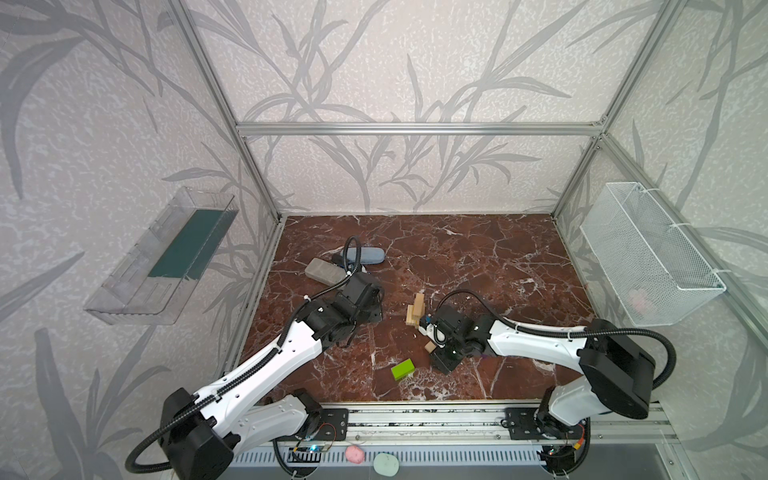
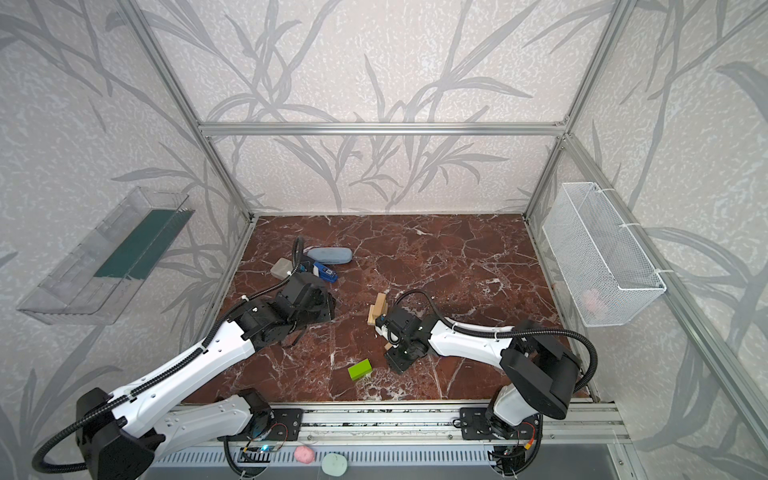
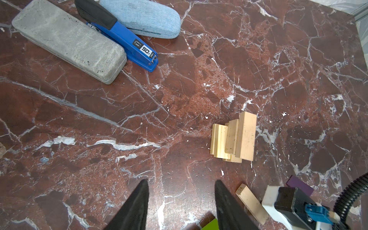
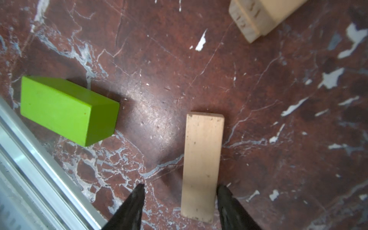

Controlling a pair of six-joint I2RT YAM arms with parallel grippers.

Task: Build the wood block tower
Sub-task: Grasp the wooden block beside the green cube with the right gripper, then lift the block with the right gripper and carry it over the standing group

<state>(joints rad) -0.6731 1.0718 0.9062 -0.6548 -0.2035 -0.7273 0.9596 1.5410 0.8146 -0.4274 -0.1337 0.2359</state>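
1. Nearest the front rail, the lime-green brick (image 1: 403, 369) lies alone on the marble table (image 1: 478, 257).
2. Just behind it, the right gripper (image 4: 181, 187) is lowered over a loose pale wood brick (image 4: 202, 163) that lies flat. Its fingers straddle one end of the brick, one close to an edge and the other clear of it, so nothing is clamped.
3. A purple brick (image 3: 298, 184) shows beside that gripper, mostly hidden by it.
4. Farther in, the tower (image 3: 234, 137) stands mid-table, a few pale bricks stacked in uneven steps.
5. To the tower's left, the left gripper (image 3: 181, 180) has its fingers parted with only bare marble between them, holding nothing.
6. Farthest, at the back left, a blue stapler (image 3: 129, 43) lies between a grey case (image 3: 67, 39) and a blue-grey case (image 3: 143, 18).
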